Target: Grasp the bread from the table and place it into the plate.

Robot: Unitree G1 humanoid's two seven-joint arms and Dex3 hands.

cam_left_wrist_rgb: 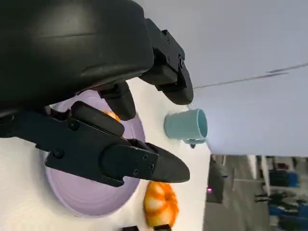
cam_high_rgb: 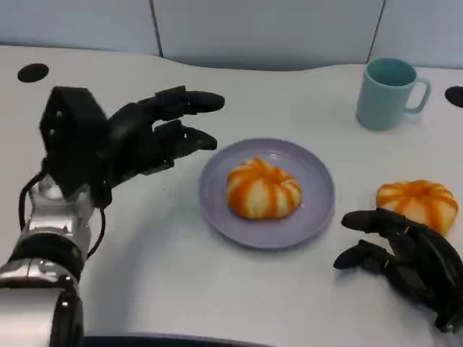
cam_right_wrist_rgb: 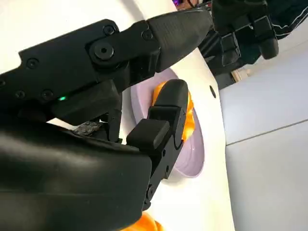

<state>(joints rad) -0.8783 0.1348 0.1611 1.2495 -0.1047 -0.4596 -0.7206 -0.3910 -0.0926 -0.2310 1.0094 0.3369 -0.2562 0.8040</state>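
We read this as lab or office test space — not home kitchen. White table (cam_high_rgb: 217, 289) with rounded cut-out edge and black round ports set into top; one port (cam_high_rgb: 32, 72) sits far left of teal mug (cam_high_rgb: 387, 92), another at table's right edge just beside mug. Behind mug, plain pale grey-blue wall panels (cam_high_rgb: 260, 29) with dark seams. Past mug in left wrist view, open grey-floored room (cam_left_wrist_rgb: 240, 192) with dark equipment — too blurred for us to identify.
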